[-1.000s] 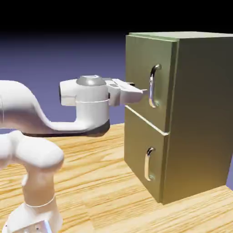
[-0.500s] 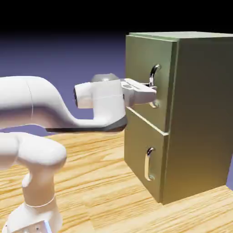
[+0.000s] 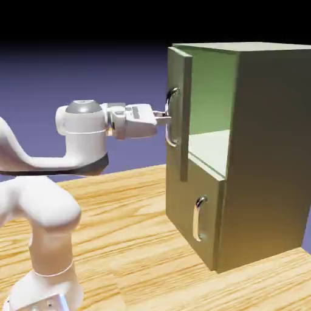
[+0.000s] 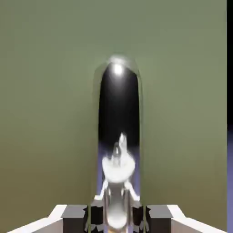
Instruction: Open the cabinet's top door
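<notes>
ok so cabinet (image 3: pixel 267 158) on bench (image 3: pixel 115 237), top door (image 3: pixel 179 115) swung partway open, pale green inside of cabinet showing. 1 silver handle (image 3: pixel 168 118) on that door's front, 1 more, lower handle (image 3: pixel 197 218), on shut bottom door (image 3: pixel 191 206) of cabinet. End effector (image 3: pixel 165 119) in front of cabinet, clamped on top door's handle, pretty snug. White arm (image 3: pixel 73 143) also in front of cabinet.
</notes>
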Robot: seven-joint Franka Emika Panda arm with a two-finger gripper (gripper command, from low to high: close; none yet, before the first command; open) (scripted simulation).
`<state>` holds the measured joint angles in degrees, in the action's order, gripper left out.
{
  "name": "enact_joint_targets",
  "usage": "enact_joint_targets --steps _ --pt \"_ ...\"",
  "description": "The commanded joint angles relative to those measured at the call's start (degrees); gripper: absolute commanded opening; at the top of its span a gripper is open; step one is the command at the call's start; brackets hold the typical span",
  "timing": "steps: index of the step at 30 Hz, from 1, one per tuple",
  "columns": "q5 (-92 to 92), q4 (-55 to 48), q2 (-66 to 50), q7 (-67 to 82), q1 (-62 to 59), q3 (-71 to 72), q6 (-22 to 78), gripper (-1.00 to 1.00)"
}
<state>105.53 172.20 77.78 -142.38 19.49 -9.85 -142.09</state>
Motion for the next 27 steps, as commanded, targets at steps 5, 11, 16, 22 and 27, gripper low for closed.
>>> enact_joint_targets --steps 5,11,16,22,27 --pt "-12.5 2.2 4.0 3.6 0.6 9.5 6.6 -1.0" --pt "-26.6 2.4 5.6 5.8 3.3 22.0 16.4 -1.0" --pt "-37.1 0.3 3.8 5.8 5.0 32.4 25.0 -1.0" --pt "-48.6 -5.4 -1.6 4.4 3.9 44.8 36.0 -1.0" --pt "-57.2 -13.3 -7.6 2.9 -1.2 55.2 46.0 -1.0"
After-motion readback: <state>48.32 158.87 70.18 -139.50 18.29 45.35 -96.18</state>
